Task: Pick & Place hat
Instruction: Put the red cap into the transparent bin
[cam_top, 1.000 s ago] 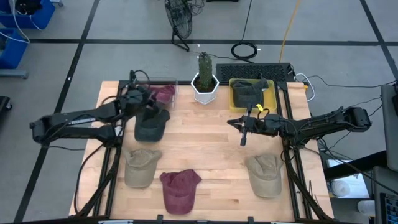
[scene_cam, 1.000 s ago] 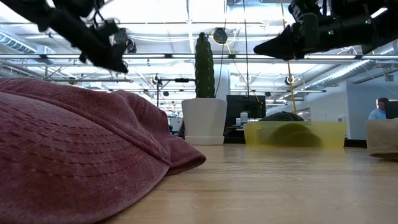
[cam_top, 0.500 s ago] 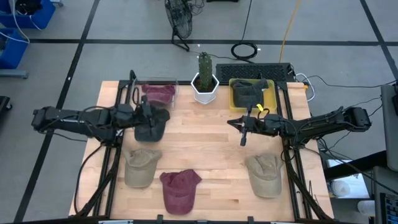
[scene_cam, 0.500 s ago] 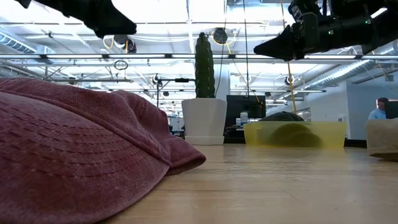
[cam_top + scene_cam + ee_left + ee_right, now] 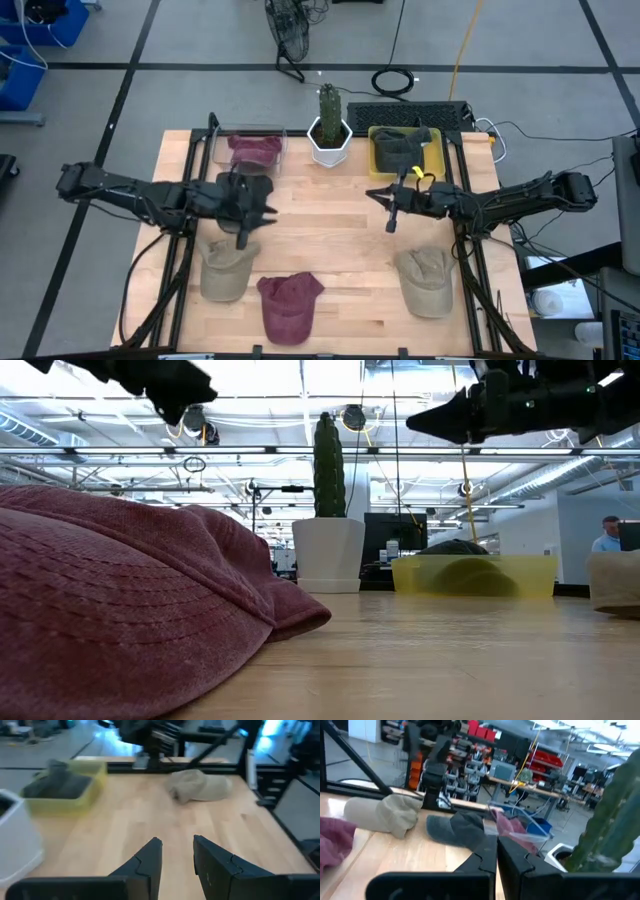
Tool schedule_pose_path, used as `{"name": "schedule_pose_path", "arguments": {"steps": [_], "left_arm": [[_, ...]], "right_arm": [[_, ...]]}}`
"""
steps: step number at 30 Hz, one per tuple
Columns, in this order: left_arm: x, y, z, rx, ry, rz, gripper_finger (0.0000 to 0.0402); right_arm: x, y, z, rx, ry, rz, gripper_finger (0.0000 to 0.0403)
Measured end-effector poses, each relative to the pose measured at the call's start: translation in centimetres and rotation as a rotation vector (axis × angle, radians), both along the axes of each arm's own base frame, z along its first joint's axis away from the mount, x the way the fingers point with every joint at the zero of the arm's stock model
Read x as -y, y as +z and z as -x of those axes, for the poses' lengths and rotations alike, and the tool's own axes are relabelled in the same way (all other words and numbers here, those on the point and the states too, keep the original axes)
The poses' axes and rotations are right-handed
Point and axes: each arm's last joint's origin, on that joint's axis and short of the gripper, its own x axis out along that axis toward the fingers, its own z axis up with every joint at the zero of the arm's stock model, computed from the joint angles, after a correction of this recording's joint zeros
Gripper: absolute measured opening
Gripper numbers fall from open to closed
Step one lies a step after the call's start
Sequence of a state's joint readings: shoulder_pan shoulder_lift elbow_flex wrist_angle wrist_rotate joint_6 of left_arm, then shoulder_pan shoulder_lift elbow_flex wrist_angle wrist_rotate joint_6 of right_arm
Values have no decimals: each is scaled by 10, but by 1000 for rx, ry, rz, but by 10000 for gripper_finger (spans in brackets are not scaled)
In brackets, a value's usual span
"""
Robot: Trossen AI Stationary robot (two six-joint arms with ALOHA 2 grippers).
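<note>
The left gripper (image 5: pixel 255 215) hovers above the left half of the pale wooden slatted table (image 5: pixel 340 240), its two dark fingers (image 5: pixel 150 860) parted with only bare wood showing in the gap, so it is released and grasps nothing. A dark grey soft cloth cap (image 5: pixel 460 827) lies flat on the table beneath that arm, near a clear plastic bin (image 5: pixel 250 135) at the back edge that holds a crumpled maroon cloth cap (image 5: pixel 258 150). Just in front of the left gripper, toward the near edge, rests a tan cloth cap (image 5: pixel 228 268), and beside that, at the front centre, a second maroon cap (image 5: pixel 290 305), which fills the foreground of the low view. The right gripper (image 5: pixel 385 205) hangs over the right half of the table, well apart from the left one, clenched tight with its fingers pressed together and nothing between them. Behind it at the back edge stands a yellow plastic tray (image 5: pixel 378 160) with a dark cap (image 5: pixel 400 150) inside. Between the clear bin and the yellow tray stands a tall green cactus (image 5: pixel 329 103) in a white faceted pot (image 5: pixel 330 150). Another tan cloth cap (image 5: pixel 425 280) lies near the front right corner. In the low view a person (image 5: pixel 608 535) shows far off at the right edge of the room
</note>
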State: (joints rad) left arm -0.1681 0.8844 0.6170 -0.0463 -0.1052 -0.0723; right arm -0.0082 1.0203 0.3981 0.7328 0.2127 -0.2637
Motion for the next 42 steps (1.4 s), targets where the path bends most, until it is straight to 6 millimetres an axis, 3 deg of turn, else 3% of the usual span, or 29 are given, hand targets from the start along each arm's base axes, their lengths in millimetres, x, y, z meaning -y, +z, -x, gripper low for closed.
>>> {"name": "schedule_pose_path", "arguments": {"steps": [11, 19, 25, 31, 42], "left_arm": [[50, -41, -23, -187, -103, 35, 115], [64, -39, -41, -37, -62, 88, 115], [96, -10, -50, 11, -17, 95, 115], [136, 3, -64, -105, -44, 123, 115], [176, -32, -82, -634, -5, 276, 115]], "right_arm": [[15, 8, 2, 76, -71, 15, 4], [17, 13, 3, 135, -82, 29, 4], [17, 19, 4, 188, -83, 23, 4], [13, 22, 7, 207, -61, -8, 4], [4, 26, 13, 200, -17, -12, 4]]}}
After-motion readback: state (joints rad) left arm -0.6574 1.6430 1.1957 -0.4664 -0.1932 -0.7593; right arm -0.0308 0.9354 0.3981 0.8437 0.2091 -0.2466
